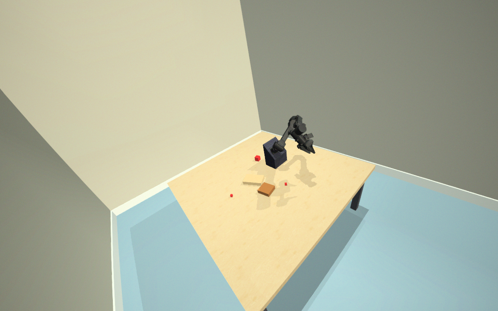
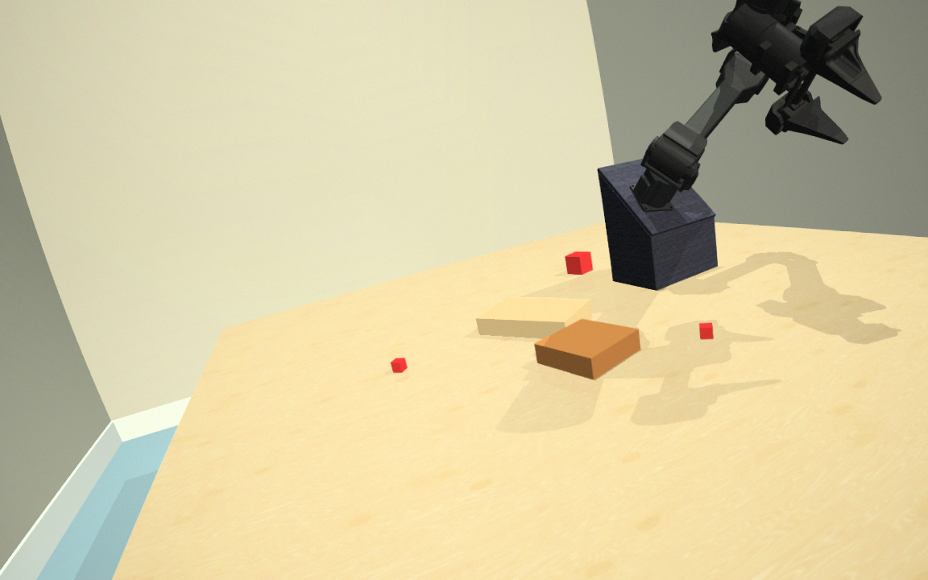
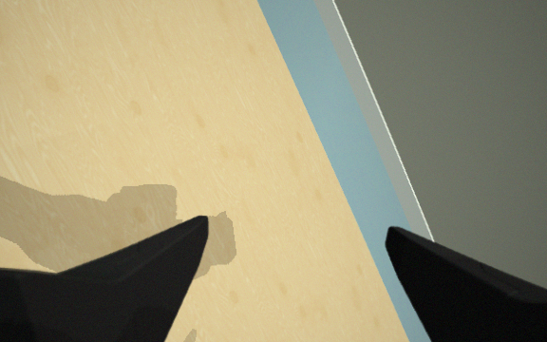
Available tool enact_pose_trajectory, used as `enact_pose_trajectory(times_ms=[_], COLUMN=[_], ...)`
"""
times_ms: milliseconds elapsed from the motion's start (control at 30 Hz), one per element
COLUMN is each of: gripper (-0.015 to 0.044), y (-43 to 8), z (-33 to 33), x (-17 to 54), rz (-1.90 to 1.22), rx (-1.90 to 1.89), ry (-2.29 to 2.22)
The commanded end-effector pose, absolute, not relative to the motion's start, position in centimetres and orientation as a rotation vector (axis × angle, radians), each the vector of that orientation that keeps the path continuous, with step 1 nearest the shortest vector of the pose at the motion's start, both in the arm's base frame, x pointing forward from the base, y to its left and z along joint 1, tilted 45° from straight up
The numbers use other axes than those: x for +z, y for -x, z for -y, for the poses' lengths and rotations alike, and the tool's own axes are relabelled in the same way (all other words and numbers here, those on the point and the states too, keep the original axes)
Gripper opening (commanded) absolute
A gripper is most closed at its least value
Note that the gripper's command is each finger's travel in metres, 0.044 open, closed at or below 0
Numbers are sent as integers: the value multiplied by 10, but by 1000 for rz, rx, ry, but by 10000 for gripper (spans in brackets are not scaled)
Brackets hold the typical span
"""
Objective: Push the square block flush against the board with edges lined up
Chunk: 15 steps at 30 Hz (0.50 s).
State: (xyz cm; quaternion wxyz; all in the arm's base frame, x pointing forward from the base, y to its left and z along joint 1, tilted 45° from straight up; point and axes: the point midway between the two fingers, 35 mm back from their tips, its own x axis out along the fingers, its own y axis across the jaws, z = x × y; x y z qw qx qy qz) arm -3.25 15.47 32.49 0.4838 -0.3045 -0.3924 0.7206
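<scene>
The square block, orange-brown, lies flat on the table. The board, pale cream and low, lies flat just beside it, to its left and behind in the top and exterior views. The block is turned at an angle to the board, so their sides are not parallel. Its near corner hides part of the board's right end in the exterior view; whether they touch there I cannot tell. My gripper is open and empty, high above the table and well to the right of both parts.
A larger red cube sits behind the board, near the arm's dark base. One small red cube lies left of the block, another to its right.
</scene>
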Motion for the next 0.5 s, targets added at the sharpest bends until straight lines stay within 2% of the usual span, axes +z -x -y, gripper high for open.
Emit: enact_pose_trajectory(times_ms=[0,467], gripper=[374,6], y=[32,-21], z=[-155,-183], x=[325,331], rz=[956,615], rx=[1755,1764], ry=[742,670])
